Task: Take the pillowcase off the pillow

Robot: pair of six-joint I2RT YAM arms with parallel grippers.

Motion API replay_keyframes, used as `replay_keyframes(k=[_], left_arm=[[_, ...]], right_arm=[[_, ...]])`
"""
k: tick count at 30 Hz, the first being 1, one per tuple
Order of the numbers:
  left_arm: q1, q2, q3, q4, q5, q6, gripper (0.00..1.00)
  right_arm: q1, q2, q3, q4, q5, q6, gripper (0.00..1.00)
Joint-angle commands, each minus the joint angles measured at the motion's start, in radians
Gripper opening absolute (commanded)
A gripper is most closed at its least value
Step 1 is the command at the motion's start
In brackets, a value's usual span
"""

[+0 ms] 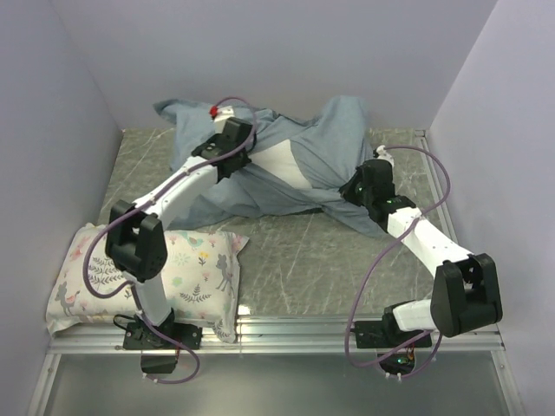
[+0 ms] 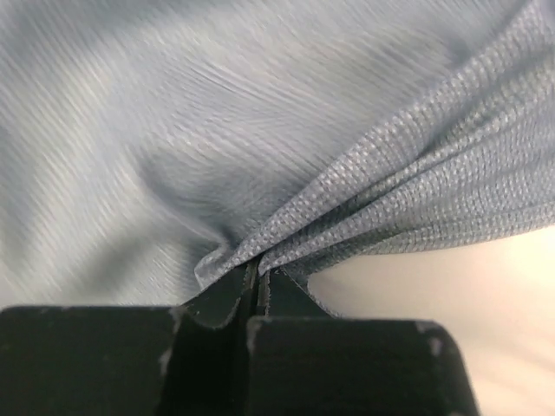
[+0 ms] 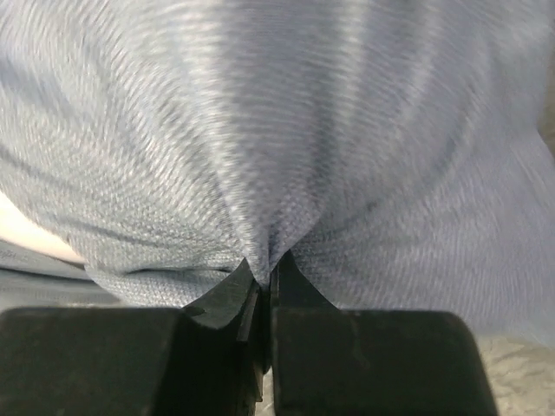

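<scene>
The slate-blue pillowcase [image 1: 321,143] lies crumpled across the back of the table. Through its opening shows a patch of the white pillow [image 1: 282,160]. My left gripper [image 1: 247,149] sits at the left edge of that opening, shut on a pinch of the pillowcase [image 2: 260,130]. In the left wrist view my left gripper [image 2: 257,273] holds a gathered fold, with the cream pillow [image 2: 451,303] just to its right. My right gripper [image 1: 353,186] is shut on the cloth at the right side. In the right wrist view the right gripper [image 3: 264,273] grips the pillowcase [image 3: 260,130], which fans out from it.
A white pillow printed with flowers and deer [image 1: 186,264] lies at the front left, under my left arm's elbow. Grey marbled table [image 1: 321,251] shows in front of the cloth. A metal rail [image 1: 286,329] runs along the near edge. Walls close in on the back and sides.
</scene>
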Motion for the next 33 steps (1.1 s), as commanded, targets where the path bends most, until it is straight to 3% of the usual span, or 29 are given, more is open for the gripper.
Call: replay_keyframes(k=[1, 5, 7, 11, 13, 15, 17, 18, 19, 22, 25, 31, 33], left_arm=[[0.096, -0.071, -0.085, -0.037, -0.041, 0.003, 0.01], [0.049, -0.002, -0.104, -0.014, 0.021, 0.003, 0.00], [0.024, 0.021, -0.102, -0.017, 0.021, 0.001, 0.00], [-0.022, 0.036, -0.122, -0.001, 0.025, 0.007, 0.01], [-0.025, 0.027, -0.138, 0.015, 0.034, 0.009, 0.00], [-0.032, 0.013, -0.159, 0.022, 0.036, 0.010, 0.00], [-0.037, 0.001, -0.171, 0.025, 0.036, 0.012, 0.01], [-0.039, -0.002, -0.185, 0.028, 0.037, 0.012, 0.00], [-0.040, -0.008, -0.193, 0.028, 0.039, 0.010, 0.00], [-0.043, -0.016, -0.210, 0.034, 0.045, 0.010, 0.01], [-0.043, -0.028, -0.224, 0.042, 0.048, 0.009, 0.01], [-0.042, -0.039, -0.228, 0.034, 0.042, 0.012, 0.00], [-0.042, -0.039, -0.230, 0.028, 0.036, 0.012, 0.01]], right_arm=[[-0.092, -0.018, -0.008, -0.027, 0.099, -0.020, 0.00], [-0.045, -0.024, 0.013, -0.020, 0.091, -0.045, 0.00], [0.006, -0.033, 0.051, -0.048, 0.164, -0.075, 0.07], [0.139, -0.045, 0.117, -0.071, 0.246, -0.143, 0.10], [0.173, -0.041, 0.159, -0.085, 0.278, -0.163, 0.23], [0.233, -0.047, 0.170, -0.071, 0.355, -0.189, 0.25], [0.259, -0.041, 0.193, -0.057, 0.375, -0.194, 0.35], [0.282, -0.022, 0.206, -0.057, 0.375, -0.203, 0.43], [0.293, -0.009, 0.235, -0.056, 0.378, -0.220, 0.61], [0.340, 0.070, 0.313, -0.071, 0.389, -0.249, 0.76], [0.365, 0.178, 0.413, -0.117, 0.453, -0.281, 0.85], [0.362, 0.418, 0.633, -0.289, 0.594, -0.304, 0.88], [0.354, 0.450, 0.657, -0.307, 0.640, -0.309, 0.84]])
